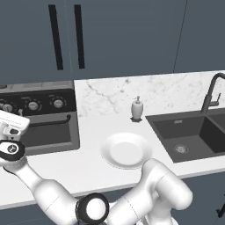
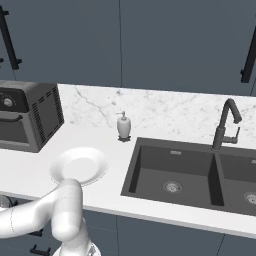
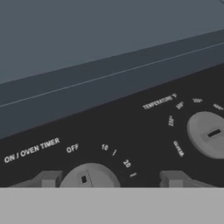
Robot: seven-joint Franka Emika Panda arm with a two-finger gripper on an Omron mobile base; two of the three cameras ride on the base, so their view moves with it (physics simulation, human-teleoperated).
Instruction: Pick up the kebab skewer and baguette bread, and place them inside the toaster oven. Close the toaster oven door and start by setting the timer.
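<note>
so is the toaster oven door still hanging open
No, the toaster oven door stands upright and shut against the toaster oven, its bar handle across the top.

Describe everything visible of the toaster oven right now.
The toaster oven is a boxy black and grey appliance on the white counter against the marble backsplash, left of the plate. Its door is shut, with a thin black bar handle across the dark glass. The side wall has vent slots. The top panel carries round grey knobs; the timer knob sits between the gripper fingertips, which stand apart.
</note>
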